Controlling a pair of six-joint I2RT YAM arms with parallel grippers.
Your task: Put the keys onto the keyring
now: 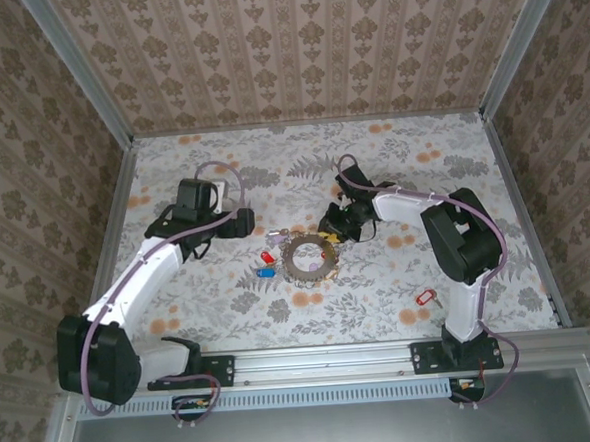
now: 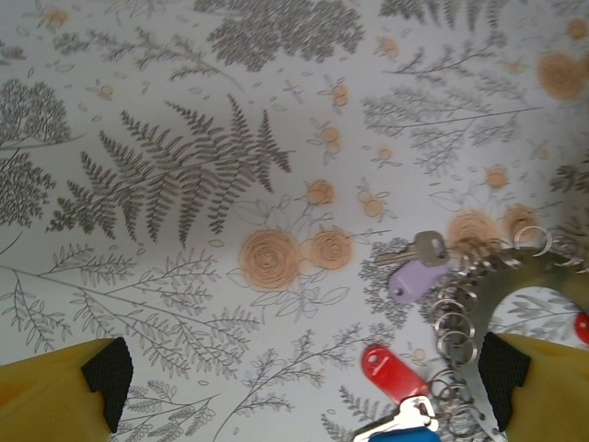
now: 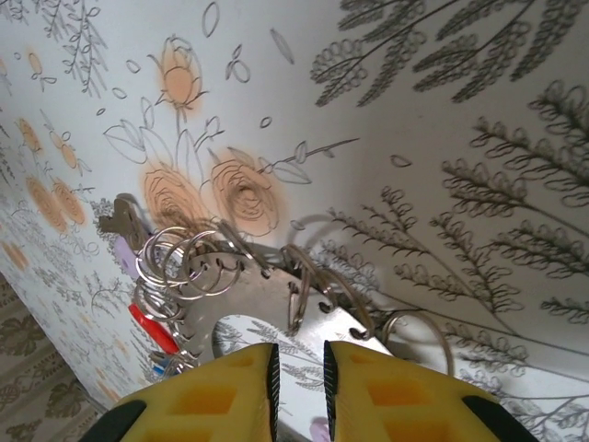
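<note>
At table centre, right gripper [image 3: 299, 373] jaws narrow over round grey metal keyring [image 3: 241, 296], not yet gripping; left gripper [image 2: 304, 387] wide.

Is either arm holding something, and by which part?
The right jaws are part open over the keyring's rim, holding nothing yet; the left jaws stand open, holding nothing.

Patterned walls enclose a floral counter

Brown damask wallpaper [image 1: 304, 40] rises on three sides, framed by grey metal corner posts [image 1: 75, 69]; the counter [image 1: 231, 325] wears pale cloth printed with grey ferns and orange blooms, bounded by an aluminium rail [image 1: 323, 357].
</note>
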